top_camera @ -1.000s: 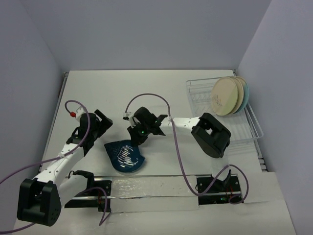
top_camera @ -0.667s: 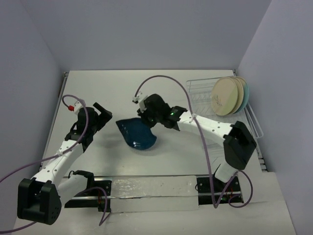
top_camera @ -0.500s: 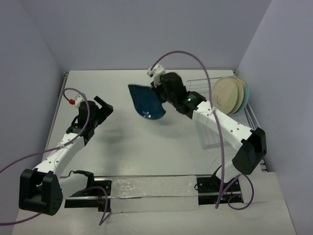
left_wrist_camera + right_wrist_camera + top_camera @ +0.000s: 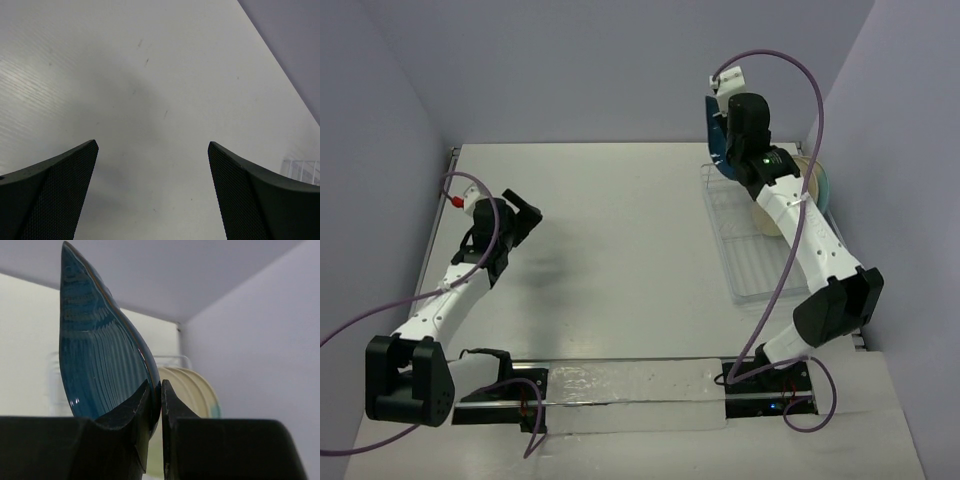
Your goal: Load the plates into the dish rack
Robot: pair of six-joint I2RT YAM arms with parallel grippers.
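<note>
While right fingers (image 4: 131, 412) pinch it, the teal dish (image 4: 95, 360) stands — tip up.

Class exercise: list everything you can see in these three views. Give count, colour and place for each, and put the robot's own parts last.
Table: one, white, under everything.
Rack: one, white-silver wire, right side of the table.
Plates: about three, cream, one rim light blue, upright at the rack's far end, partly hidden by the right arm.
Leaf dish: one, dark teal, held on edge in the air near the rack's far end.
Cables: two, purple, one along each arm.
Left arm: one, white and black, over the table's left side, jaws open and empty.
Right arm: one, white and black, reaching over the rack, jaws shut on the leaf dish.
</note>
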